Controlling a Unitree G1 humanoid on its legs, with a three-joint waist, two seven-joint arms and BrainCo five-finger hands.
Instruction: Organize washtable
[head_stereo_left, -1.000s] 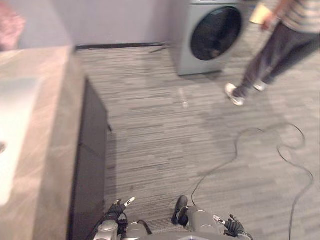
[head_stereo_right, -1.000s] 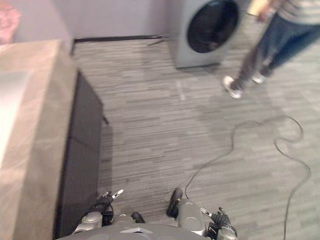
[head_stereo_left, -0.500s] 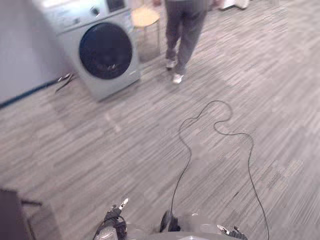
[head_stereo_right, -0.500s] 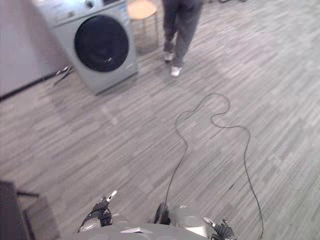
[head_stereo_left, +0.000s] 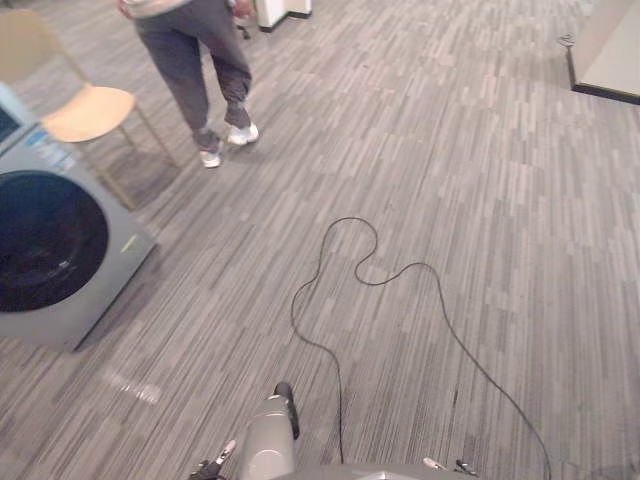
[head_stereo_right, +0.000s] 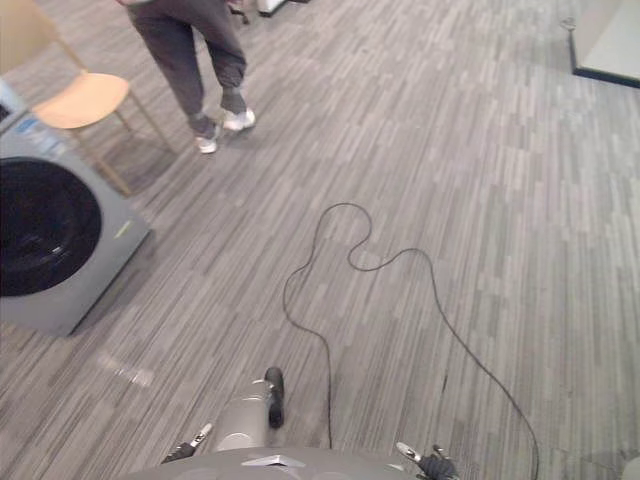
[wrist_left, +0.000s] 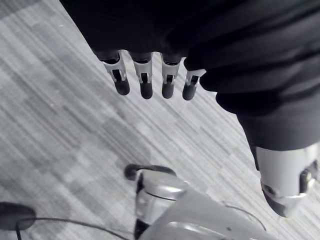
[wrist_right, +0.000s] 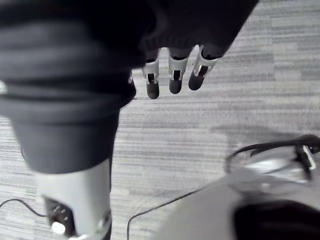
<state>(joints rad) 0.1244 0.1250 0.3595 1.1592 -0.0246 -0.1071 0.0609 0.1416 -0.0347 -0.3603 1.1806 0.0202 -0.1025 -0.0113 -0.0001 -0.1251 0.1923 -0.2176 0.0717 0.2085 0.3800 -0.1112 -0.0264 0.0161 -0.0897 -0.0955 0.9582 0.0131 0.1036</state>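
Your left hand (wrist_left: 146, 84) and right hand (wrist_right: 175, 81) hang empty, fingers straight and apart, over bare floor (head_stereo_left: 450, 150) right of the washer (head_stereo_left: 50, 255), a person (head_stereo_left: 190, 50) beyond it; where the counter stands you cannot tell, so the organizing is judged not yet done.

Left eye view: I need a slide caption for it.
A person beside a wooden chair and washing machine on grey plank floor.
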